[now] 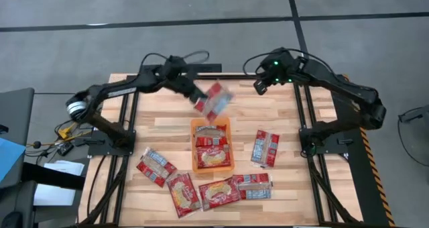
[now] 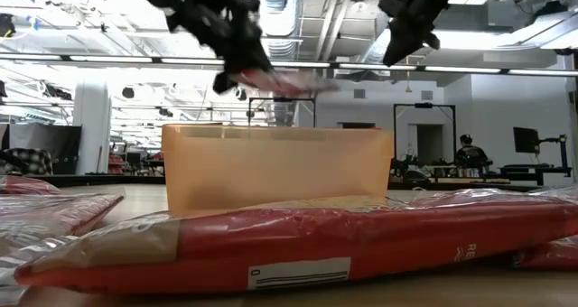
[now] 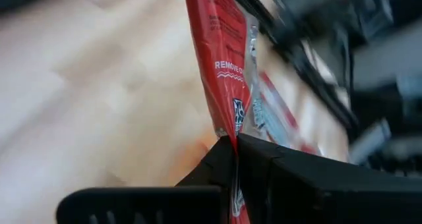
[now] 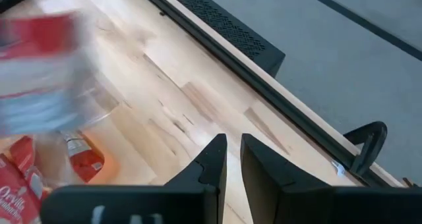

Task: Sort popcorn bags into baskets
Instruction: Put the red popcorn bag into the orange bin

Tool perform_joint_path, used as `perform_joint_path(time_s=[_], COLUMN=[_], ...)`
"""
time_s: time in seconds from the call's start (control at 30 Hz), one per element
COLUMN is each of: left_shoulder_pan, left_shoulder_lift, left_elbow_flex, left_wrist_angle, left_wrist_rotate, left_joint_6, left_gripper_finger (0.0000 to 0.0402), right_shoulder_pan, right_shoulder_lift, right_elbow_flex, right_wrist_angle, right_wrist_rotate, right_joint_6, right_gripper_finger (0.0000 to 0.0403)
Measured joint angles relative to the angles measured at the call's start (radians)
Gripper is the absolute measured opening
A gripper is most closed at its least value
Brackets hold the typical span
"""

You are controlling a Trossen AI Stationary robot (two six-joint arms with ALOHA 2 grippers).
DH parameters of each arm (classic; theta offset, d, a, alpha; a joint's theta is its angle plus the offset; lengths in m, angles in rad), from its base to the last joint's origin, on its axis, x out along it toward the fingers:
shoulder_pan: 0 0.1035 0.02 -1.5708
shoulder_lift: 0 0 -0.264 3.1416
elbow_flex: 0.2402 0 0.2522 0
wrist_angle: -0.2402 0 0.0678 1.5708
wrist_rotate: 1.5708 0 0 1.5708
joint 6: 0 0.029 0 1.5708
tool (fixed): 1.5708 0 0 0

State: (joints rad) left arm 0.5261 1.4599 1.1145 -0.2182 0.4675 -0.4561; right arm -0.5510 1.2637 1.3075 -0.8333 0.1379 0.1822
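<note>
My left gripper (image 1: 199,98) hangs in the air just beyond the far end of the orange basket (image 1: 194,146) and is shut on one red popcorn bag (image 1: 217,99). In the low view this bag (image 2: 287,81) floats above the basket (image 2: 275,167). The basket holds other bags (image 1: 213,154). Several more packets lie flat on the table: one to the basket's right (image 1: 266,148) and others toward the near edge (image 1: 155,166), (image 1: 182,193), (image 1: 218,193), (image 1: 253,186). My right gripper (image 1: 260,86) waits, raised and shut, at the far edge, touching nothing. My left gripper pinches the bag between its two fingers at one end (image 3: 231,140), seen edge-on in the wrist view. The bag is lifted clear of the table and sticks out roughly level from the fingers (image 2: 237,70) toward the table's right.
The wooden table top (image 1: 161,121) is bare on the far left and far right. A dark metal frame (image 1: 305,121) runs along both sides. One packet (image 2: 298,244) lies close in front of the low camera and hides the near table.
</note>
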Motion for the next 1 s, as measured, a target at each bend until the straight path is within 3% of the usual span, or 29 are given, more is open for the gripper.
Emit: perform_joint_path(time_s=[0.1,0.2,0.33,0.47,0.6,0.8,1.0], left_shoulder_pan=[-0.123,-0.272,-0.453,-0.537,-0.555,-0.561,-0.562], left_shoulder_lift=[-0.082,-0.122,-0.112,-0.059,0.011,0.107,0.146], left_elbow_flex=[0.000,0.000,0.000,0.000,0.000,0.000,0.000], left_wrist_angle=[-0.116,-0.189,-0.231,-0.226,-0.225,-0.152,-0.124], left_wrist_rotate=[-0.040,-0.145,-0.325,-0.427,-0.419,-0.323,-0.278], left_joint_6=[0.049,0.073,0.122,0.165,0.199,0.249,0.280], left_gripper_finger=[0.0000,0.0000,0.0000,0.0000,0.0000,0.0000,0.0000], right_shoulder_pan=[0.000,0.000,0.000,0.001,0.001,0.001,0.000], right_shoulder_lift=[-0.024,-0.040,-0.039,-0.039,-0.039,-0.039,-0.039], right_elbow_flex=[-0.007,-0.021,-0.023,-0.023,-0.023,-0.023,-0.023], right_wrist_angle=[-0.020,-0.023,-0.027,-0.026,-0.026,-0.027,-0.027], right_wrist_rotate=[0.001,0.002,0.002,0.000,-0.001,-0.001,-0.002], right_joint_6=[0.000,0.001,0.001,0.001,0.001,-0.004,-0.022], right_gripper_finger=[0.0070,0.0070,0.0070,0.0070,0.0070,0.0070,0.0070])
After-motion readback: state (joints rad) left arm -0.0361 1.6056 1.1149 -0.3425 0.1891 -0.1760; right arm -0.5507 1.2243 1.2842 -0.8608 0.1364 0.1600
